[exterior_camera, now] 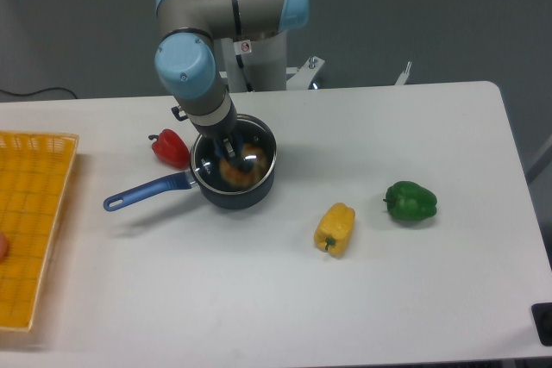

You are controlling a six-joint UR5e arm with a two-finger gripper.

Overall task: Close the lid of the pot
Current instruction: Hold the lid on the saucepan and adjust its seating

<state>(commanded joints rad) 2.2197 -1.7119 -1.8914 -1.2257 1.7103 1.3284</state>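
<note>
The dark blue pot (246, 196) stands on the white table left of centre, its long blue handle (142, 193) pointing left and toward the front. The clear glass lid (261, 146) lies level over the pot's mouth, and something orange shows through it. My gripper (234, 149) reaches down from above onto the lid's centre, its fingers closed around the blue knob. Whether the lid's rim rests on the pot or hovers just above it I cannot tell.
A red pepper (171, 147) lies just left of the pot, close to my arm. A yellow pepper (335, 228) and a green pepper (410, 201) lie to the right. A yellow basket (30, 221) sits at the left edge.
</note>
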